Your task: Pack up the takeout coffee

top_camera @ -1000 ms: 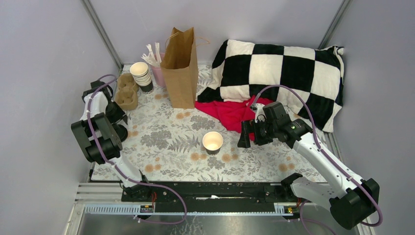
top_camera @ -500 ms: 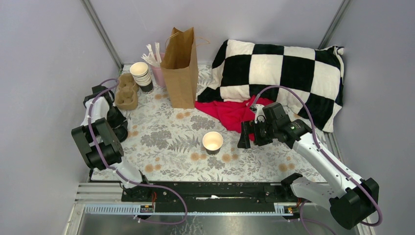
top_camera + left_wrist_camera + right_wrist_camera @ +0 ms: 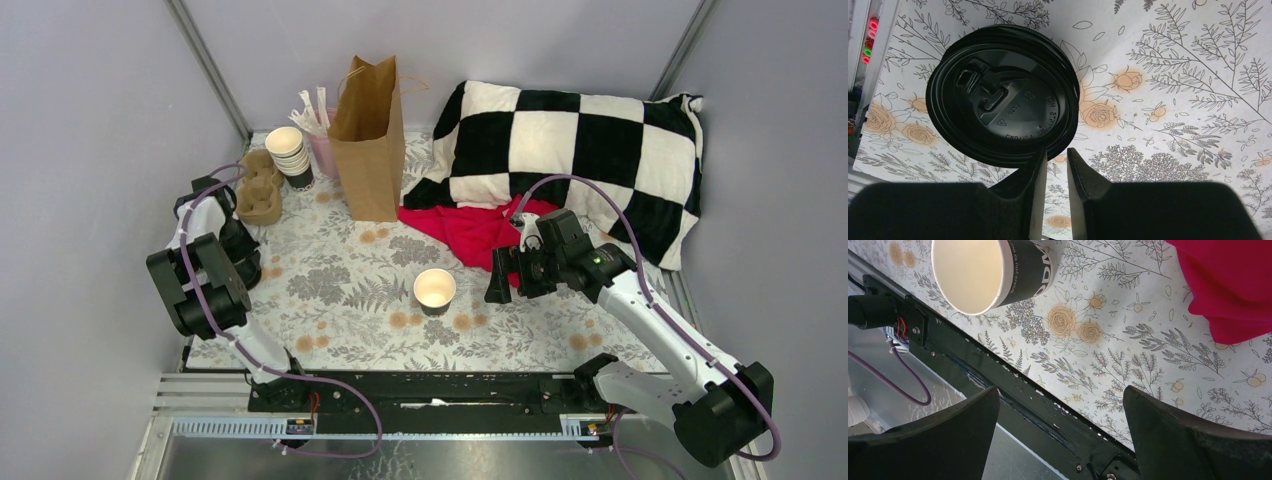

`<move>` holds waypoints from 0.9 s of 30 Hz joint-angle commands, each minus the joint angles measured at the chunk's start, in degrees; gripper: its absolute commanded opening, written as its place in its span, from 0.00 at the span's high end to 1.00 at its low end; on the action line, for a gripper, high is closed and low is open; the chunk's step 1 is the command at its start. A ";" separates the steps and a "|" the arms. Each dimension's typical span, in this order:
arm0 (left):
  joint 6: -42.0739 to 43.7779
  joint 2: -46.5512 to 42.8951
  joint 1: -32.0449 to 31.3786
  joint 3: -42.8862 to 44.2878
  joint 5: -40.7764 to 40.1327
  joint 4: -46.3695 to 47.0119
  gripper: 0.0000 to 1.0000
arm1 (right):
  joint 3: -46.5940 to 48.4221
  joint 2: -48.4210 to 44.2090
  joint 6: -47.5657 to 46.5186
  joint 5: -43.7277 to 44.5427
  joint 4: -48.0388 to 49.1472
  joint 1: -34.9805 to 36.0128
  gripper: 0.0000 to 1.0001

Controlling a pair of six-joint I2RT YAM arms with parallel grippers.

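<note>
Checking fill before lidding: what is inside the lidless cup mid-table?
The cup shows only a plain cream interior, no dark liquid, no object. Its floor blends with the wall, so a pale fill cannot be ruled out.

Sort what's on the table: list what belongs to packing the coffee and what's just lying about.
For the job: dark paper cup, black lid, brown paper bag.

Lying about: checkered pillow, red cloth, stack of lidless cups, cardboard cup carrier, pink cup of straws.

The dark paper cup [image 3: 1020, 270] bears white letters "ODM".
</note>
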 commanded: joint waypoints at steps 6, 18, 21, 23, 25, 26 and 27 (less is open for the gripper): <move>0.66 1.27 -0.18 0.93 -0.58 1.38 0.76 | -0.43 0.02 -0.03 -1.37 1.30 0.37 0.00; 0.80 1.64 -0.79 1.90 -1.39 1.29 0.73 | -0.58 -0.07 0.06 -1.28 1.65 0.36 0.00; 0.80 2.36 -0.88 2.41 -1.39 1.27 0.73 | -0.69 -0.07 0.00 -1.37 1.57 0.36 0.00; 0.80 2.68 -0.91 3.04 -1.45 1.29 0.74 | -0.69 -0.15 0.07 -1.38 1.57 0.35 0.00; 0.87 2.98 -0.96 3.44 -1.76 1.28 0.74 | -0.77 -0.16 0.07 -1.37 1.63 0.39 0.00; 0.88 3.14 -0.91 3.62 -1.87 1.21 0.75 | -0.78 -0.18 0.07 -1.36 1.65 0.34 0.00; 0.87 3.33 -0.97 3.66 -1.98 1.21 0.75 | -0.78 -0.18 0.07 -1.37 1.67 0.32 0.00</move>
